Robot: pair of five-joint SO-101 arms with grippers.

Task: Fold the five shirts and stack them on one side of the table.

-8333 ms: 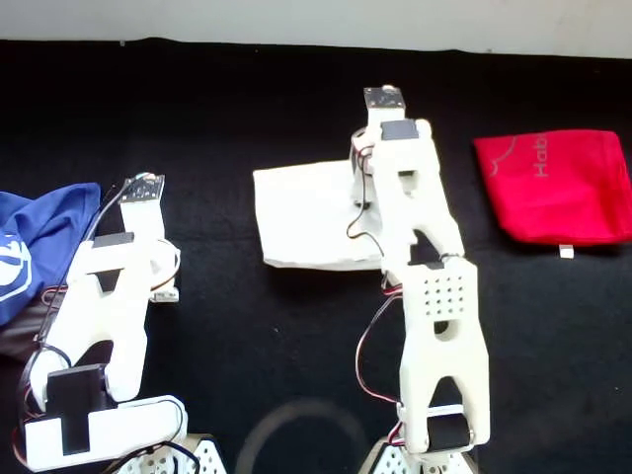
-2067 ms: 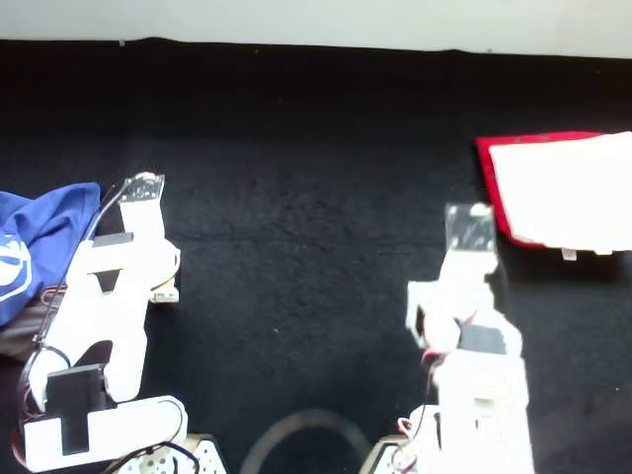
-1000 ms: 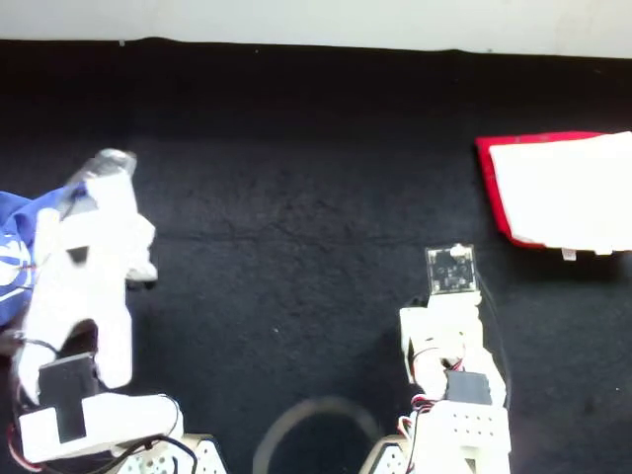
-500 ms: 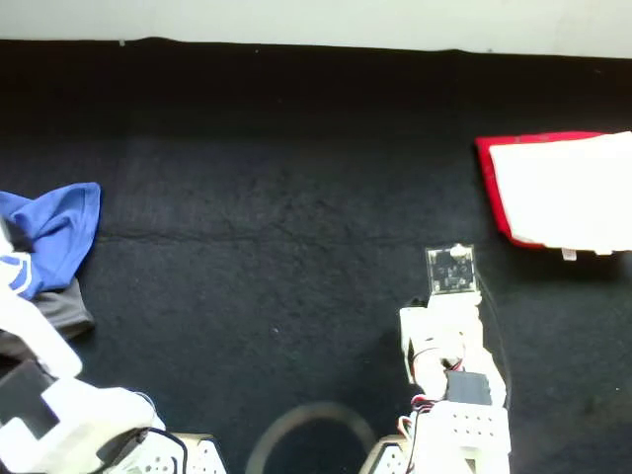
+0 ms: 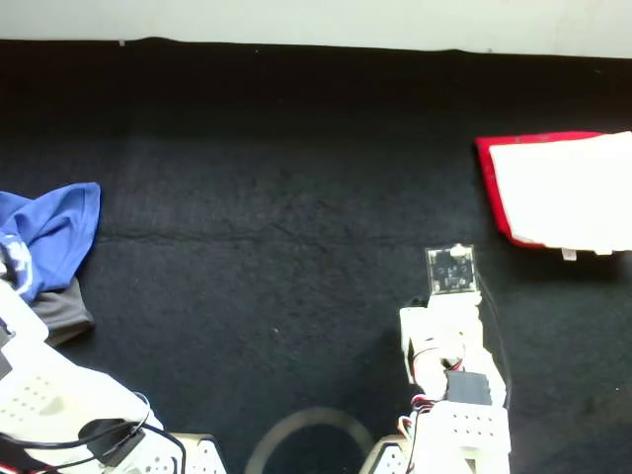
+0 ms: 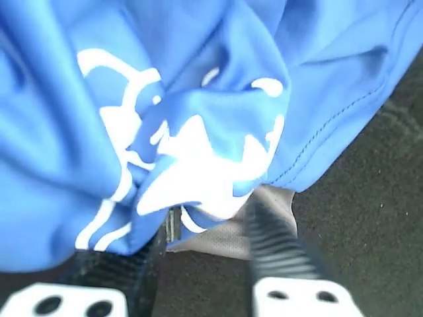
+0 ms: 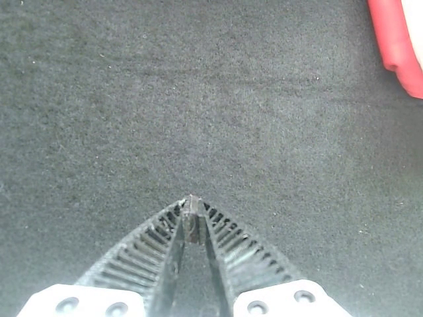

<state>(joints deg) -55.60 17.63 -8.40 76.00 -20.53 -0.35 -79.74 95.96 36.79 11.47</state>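
Since 8.3 s ago the right arm (image 5: 449,346) has pulled back from the middle of the desk (image 5: 296,197), and the white shirt (image 5: 563,193) that lay folded there now rests on the red shirt (image 5: 491,168). Within the last second the left arm (image 5: 49,405) has shifted a little at the desk's near left corner. The left tool (image 6: 213,221) is about half open, its 2 fingers (image 6: 268,244) closing, just over the crumpled blue shirt with its white print. A bunched fold sits near the gap between them, and I cannot tell whether they touch the cloth. A grey shirt (image 5: 61,314) pokes out from under the blue one at the left edge of the desk. The right tool (image 7: 192,214) is closed on nothing, tips pressed together, above bare black desk cloth, near the front edge and right of centre. Well apart from it, at the far right edge, the 2 folded shirts make a stack, with red showing along the white one's left and back edges.
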